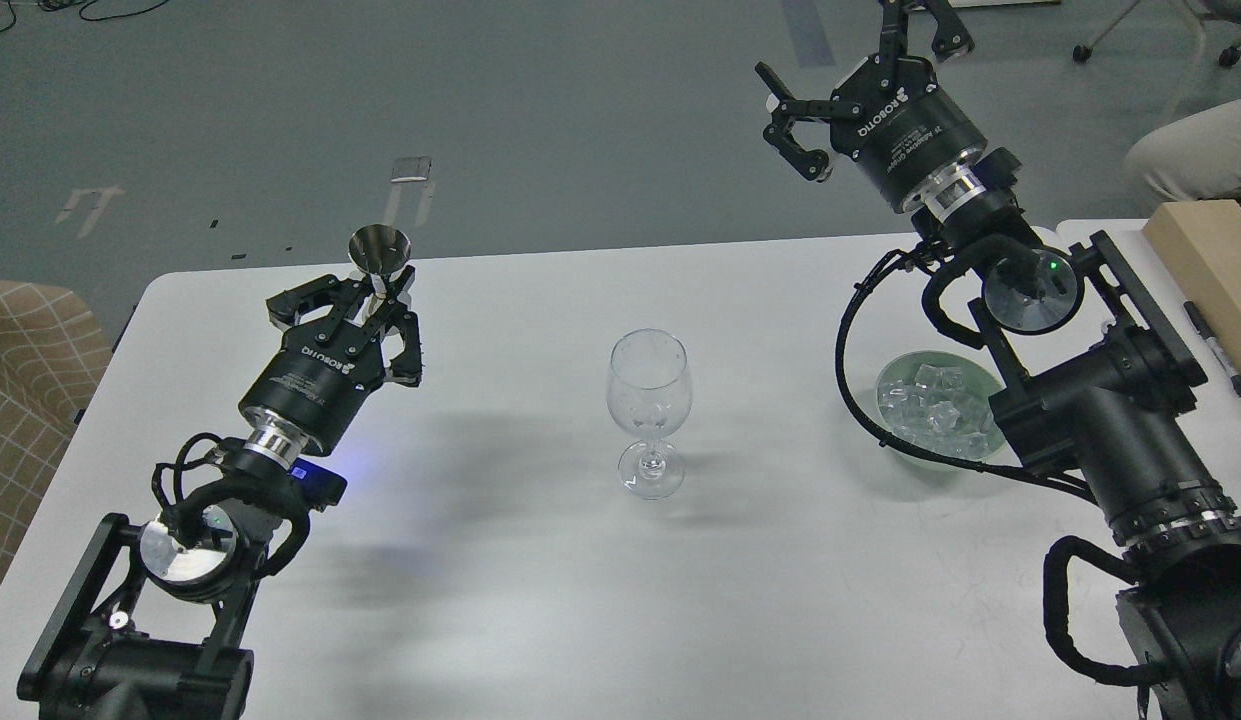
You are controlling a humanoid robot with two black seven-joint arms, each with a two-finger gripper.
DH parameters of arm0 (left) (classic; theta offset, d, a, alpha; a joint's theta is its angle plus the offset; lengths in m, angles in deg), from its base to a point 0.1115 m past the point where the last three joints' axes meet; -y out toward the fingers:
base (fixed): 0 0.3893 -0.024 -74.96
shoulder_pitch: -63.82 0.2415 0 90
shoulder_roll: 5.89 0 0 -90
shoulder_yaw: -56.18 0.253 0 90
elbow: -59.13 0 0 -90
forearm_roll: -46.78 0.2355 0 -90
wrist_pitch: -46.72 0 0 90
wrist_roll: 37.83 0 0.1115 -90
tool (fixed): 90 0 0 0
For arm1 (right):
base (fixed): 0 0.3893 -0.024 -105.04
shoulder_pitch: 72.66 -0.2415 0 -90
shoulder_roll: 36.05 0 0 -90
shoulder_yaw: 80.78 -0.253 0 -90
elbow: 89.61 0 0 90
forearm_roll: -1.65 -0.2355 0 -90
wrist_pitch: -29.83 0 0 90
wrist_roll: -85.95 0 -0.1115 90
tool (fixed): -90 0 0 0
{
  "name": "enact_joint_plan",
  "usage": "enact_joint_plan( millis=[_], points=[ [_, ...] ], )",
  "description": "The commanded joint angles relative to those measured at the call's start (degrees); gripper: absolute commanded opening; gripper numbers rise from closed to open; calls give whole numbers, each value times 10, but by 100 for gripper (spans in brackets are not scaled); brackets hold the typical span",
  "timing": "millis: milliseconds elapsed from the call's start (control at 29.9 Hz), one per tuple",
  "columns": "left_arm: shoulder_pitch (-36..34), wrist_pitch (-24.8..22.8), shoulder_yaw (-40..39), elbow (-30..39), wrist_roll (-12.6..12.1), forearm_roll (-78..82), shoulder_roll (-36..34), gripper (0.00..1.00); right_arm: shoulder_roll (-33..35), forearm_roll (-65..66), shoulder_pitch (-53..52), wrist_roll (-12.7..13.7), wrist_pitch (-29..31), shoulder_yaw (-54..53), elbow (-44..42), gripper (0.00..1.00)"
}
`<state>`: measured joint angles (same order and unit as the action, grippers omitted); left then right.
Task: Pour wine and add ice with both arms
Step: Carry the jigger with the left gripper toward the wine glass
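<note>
My left gripper pinches a small steel measuring cup, upright. The wine glass stands to its right, nearer this arm than the other. My right gripper hangs spread and empty, high beyond the ice in its green bowl.
</note>
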<state>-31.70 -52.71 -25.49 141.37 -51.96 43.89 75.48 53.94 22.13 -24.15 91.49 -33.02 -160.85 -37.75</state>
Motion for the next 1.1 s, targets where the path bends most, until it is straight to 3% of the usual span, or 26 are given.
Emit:
enact_joint_plan(
  millis=[0,836,1070],
  points=[
    [-2,6,5,4,-5,0,3,10,0,0,0,0,0,0,-1,100],
    [-44,10,68,15,-15,1,-3,10,0,0,1,0,0,0,-2,100],
    [-52,7,68,15,-30,4,-4,10,0,0,1,0,0,0,-2,100]
  ],
)
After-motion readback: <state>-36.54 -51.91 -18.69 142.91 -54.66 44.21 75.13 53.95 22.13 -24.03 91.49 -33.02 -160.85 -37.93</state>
